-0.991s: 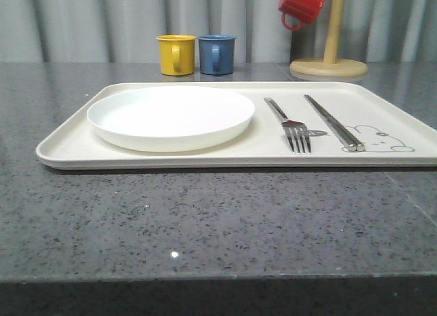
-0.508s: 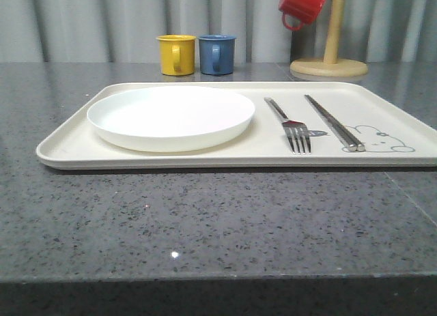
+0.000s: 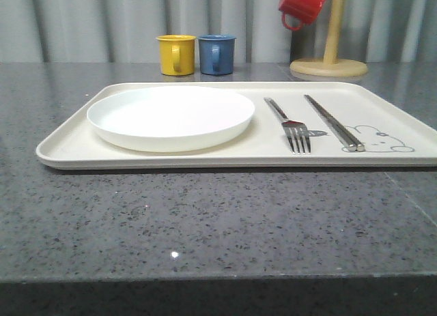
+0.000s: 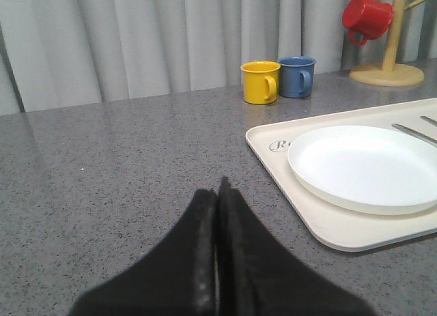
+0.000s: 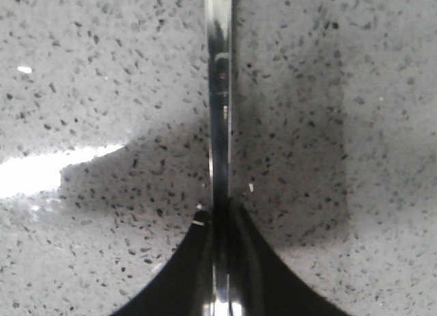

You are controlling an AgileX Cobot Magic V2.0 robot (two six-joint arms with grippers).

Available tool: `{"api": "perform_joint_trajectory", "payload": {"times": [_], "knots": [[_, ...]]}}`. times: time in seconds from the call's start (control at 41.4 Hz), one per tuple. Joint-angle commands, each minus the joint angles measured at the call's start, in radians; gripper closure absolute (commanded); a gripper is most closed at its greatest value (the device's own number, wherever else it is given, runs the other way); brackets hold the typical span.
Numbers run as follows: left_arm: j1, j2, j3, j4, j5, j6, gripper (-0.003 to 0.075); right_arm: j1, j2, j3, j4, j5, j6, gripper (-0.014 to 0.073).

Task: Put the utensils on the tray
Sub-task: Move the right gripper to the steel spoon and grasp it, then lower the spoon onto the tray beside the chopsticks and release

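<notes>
The cream tray (image 3: 68, 152) lies across the grey stone table. On it sit a round white plate (image 3: 171, 117), a silver fork (image 3: 293, 128) and a pair of metal chopsticks (image 3: 334, 123) beside a rabbit drawing. My right gripper (image 5: 220, 210) is shut on a slim shiny metal handle, the spoon (image 5: 220, 91), just over the speckled countertop; its bowl is out of view. My left gripper (image 4: 220, 186) is shut with nothing in it, well above the table to the left of the tray (image 4: 328, 227) and the plate (image 4: 362, 166).
A yellow mug (image 3: 177, 54) and a blue mug (image 3: 217, 54) stand behind the tray. At the back right a red mug (image 3: 302, 5) hangs on a wooden stand (image 3: 331, 56). A grey curtain closes the back. Bare countertop lies in front of the tray.
</notes>
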Motion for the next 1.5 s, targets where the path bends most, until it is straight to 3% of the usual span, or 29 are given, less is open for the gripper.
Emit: {"api": "perform_joint_trajectory", "payload": {"times": [0.0,0.363,0.604,0.991,1.475], "knots": [[0.002,0.009,-0.027,-0.009,-0.088,-0.011,0.0739,-0.006,-0.075,-0.027,-0.016,0.001,-0.008,0.0634],[0.002,0.009,-0.027,-0.009,-0.088,-0.011,0.0739,0.064,-0.209,-0.027,0.028,0.068,0.073,0.0634],[0.002,0.009,-0.027,-0.009,-0.088,-0.011,0.0739,0.214,-0.232,-0.027,0.037,0.115,0.161,0.0633],[0.002,0.009,-0.027,-0.009,-0.088,-0.011,0.0739,0.455,-0.175,-0.026,0.078,0.042,0.266,0.0633],[0.002,0.009,-0.027,-0.009,-0.088,-0.011,0.0739,0.466,-0.060,-0.026,0.058,0.023,0.333,0.0633]]}}
